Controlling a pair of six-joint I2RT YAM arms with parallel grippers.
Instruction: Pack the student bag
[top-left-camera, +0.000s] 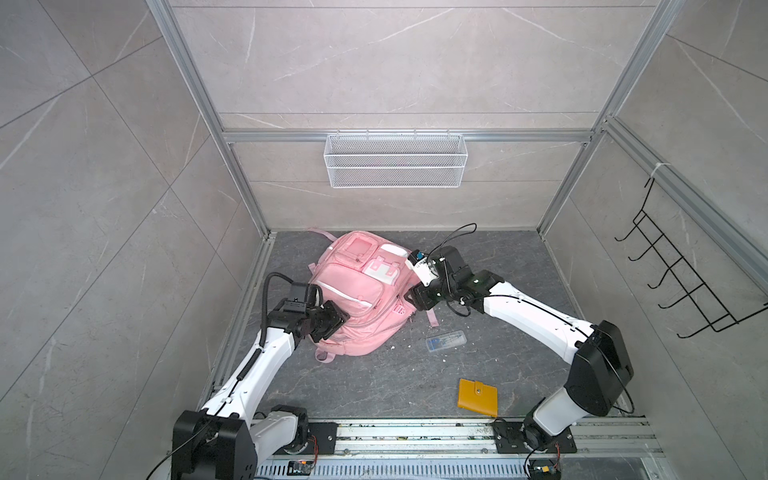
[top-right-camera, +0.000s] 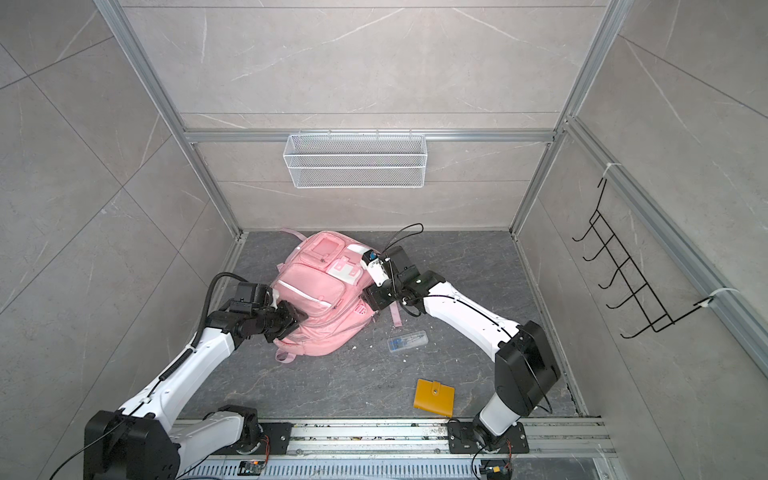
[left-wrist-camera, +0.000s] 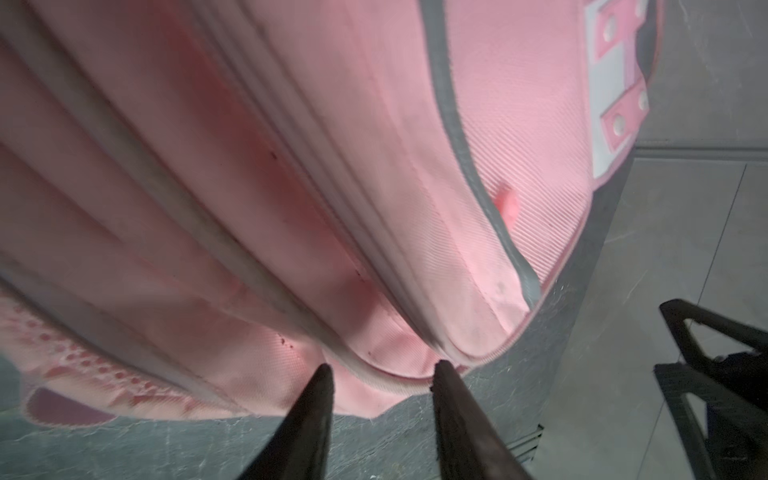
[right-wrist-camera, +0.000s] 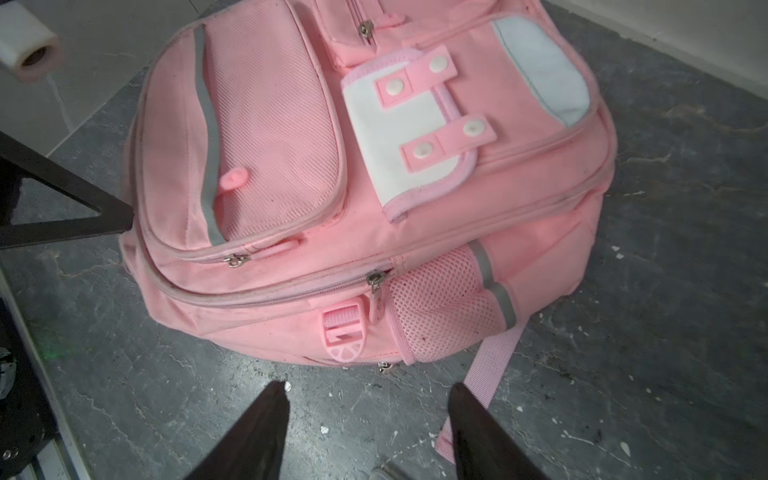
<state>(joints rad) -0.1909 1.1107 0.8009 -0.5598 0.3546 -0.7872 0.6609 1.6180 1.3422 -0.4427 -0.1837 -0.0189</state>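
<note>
The student bag (top-left-camera: 357, 299) (top-right-camera: 316, 303) is a pink backpack lying front-up on the dark floor near the back wall. In the right wrist view the student bag (right-wrist-camera: 353, 187) shows its zips drawn shut and its pale buckle flap snapped down. My left gripper (top-left-camera: 332, 322) (left-wrist-camera: 384, 368) is open at the bag's lower left edge. Its tips are apart in front of the bottom seam (left-wrist-camera: 415, 374) and clasp nothing. My right gripper (top-left-camera: 411, 297) (right-wrist-camera: 369, 388) is open over bare floor, just short of the bag's right side. A loose pink strap (right-wrist-camera: 490, 365) runs beside one of its fingers.
A clear plastic case (top-left-camera: 445, 340) with blue items and a yellow snap wallet (top-left-camera: 478, 397) lie on the floor right of the bag. On the back wall hangs a white wire basket (top-left-camera: 395, 160), on the right wall a black hook rack (top-left-camera: 685, 282). Pale crumbs dot the floor.
</note>
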